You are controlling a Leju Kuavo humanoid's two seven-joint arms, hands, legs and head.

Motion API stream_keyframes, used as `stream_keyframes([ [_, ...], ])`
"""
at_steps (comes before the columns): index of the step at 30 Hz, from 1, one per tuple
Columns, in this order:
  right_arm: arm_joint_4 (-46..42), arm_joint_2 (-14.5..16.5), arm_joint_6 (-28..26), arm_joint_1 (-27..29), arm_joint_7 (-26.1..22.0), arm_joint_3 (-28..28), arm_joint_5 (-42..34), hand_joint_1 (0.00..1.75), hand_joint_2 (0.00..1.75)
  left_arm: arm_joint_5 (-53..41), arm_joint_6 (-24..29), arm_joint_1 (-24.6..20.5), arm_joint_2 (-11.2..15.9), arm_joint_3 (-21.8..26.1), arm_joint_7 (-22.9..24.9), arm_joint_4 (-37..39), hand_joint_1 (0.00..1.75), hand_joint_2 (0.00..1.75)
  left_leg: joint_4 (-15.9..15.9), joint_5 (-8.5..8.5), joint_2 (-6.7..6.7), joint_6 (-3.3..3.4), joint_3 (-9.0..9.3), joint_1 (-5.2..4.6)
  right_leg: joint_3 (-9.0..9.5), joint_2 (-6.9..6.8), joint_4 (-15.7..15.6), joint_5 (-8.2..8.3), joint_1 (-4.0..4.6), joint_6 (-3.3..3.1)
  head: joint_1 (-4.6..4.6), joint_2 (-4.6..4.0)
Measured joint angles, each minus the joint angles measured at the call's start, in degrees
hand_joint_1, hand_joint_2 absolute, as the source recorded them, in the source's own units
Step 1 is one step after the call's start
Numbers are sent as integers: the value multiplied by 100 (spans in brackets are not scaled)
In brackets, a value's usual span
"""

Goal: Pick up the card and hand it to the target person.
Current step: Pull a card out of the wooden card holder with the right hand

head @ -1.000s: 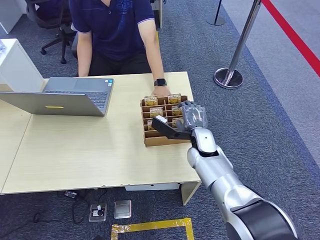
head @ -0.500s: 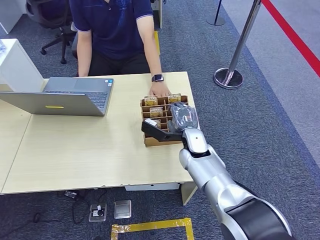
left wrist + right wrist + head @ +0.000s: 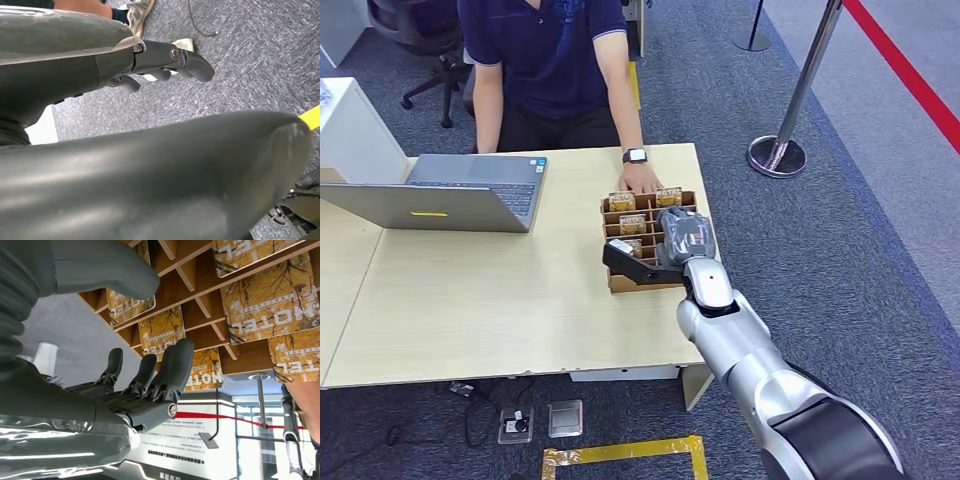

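Note:
A brown cardboard rack with several slots stands on the right part of the wooden table. Yellow hotel cards stand upright in its slots. My right hand hovers over the rack's near rows with nothing in it. In the right wrist view its dark fingers and thick thumb are spread apart, close to the cards. A person in a dark blue shirt sits across the table, one hand resting at the rack's far edge. My left hand hangs above grey carpet, holding nothing.
An open grey laptop sits on the table's left half. A chrome stanchion stands on the carpet to the right, with a red line beyond it. An office chair is behind the person. Yellow floor tape lies below the table.
Over the last second my right hand moved left over the rack's near rows; in the last half second it has barely shifted. The person's hand stays at the rack.

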Motion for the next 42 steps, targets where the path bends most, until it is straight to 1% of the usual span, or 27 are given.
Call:
stream_keyframes([
  [9, 1, -56, 9, 3, 78, 8, -3, 83, 175, -38, -6, -6, -1, -5, 4, 0, 0, 0, 0, 0, 0, 0, 0, 0, 0, 0, 0, 0, 0, 0, 4, 0],
  [13, 12, -86, 9, 3, 97, 8, -2, 91, 175, -48, -7, -9, -1, -7, 4, 0, 0, 0, 0, 0, 0, 0, 0, 0, 0, 0, 0, 0, 0, 0, 2, 0],
  [16, 26, -101, 9, 3, 110, 7, 0, 91, 175, -57, -7, -10, -1, -7, 4, 0, 0, 0, 0, 0, 0, 0, 0, 0, -1, 0, 0, 0, 0, 0, 1, 0],
  [23, 79, -113, 8, 3, 81, 3, -4, 89, 175, -58, -2, -11, 1, -7, 2, 0, 0, 0, 0, 0, 0, 0, 0, 0, 0, 0, 0, 0, 0, 0, 3, 0],
  [29, 193, -81, 11, -9, 30, 3, 25, 77, 175, -49, 48, -7, 1, -7, 3, 0, 0, 0, 0, 0, 0, 0, -1, 0, 0, 0, 0, 0, 0, 0, 3, 0],
  [34, 292, -27, 13, -43, 44, 3, 38, 73, 175, -25, 55, -3, 3, -7, -10, 0, 0, 0, 0, 0, 0, 0, -1, 0, 0, 0, 0, 0, 0, 0, -1, 0],
  [42, 435, -20, -33, -57, 125, 3, 69, 79, 175, -25, 47, -2, 3, -7, -33, 0, 0, 0, 0, 0, 0, 0, -1, 0, 0, 0, 0, 0, 0, 0, 5, 0],
])
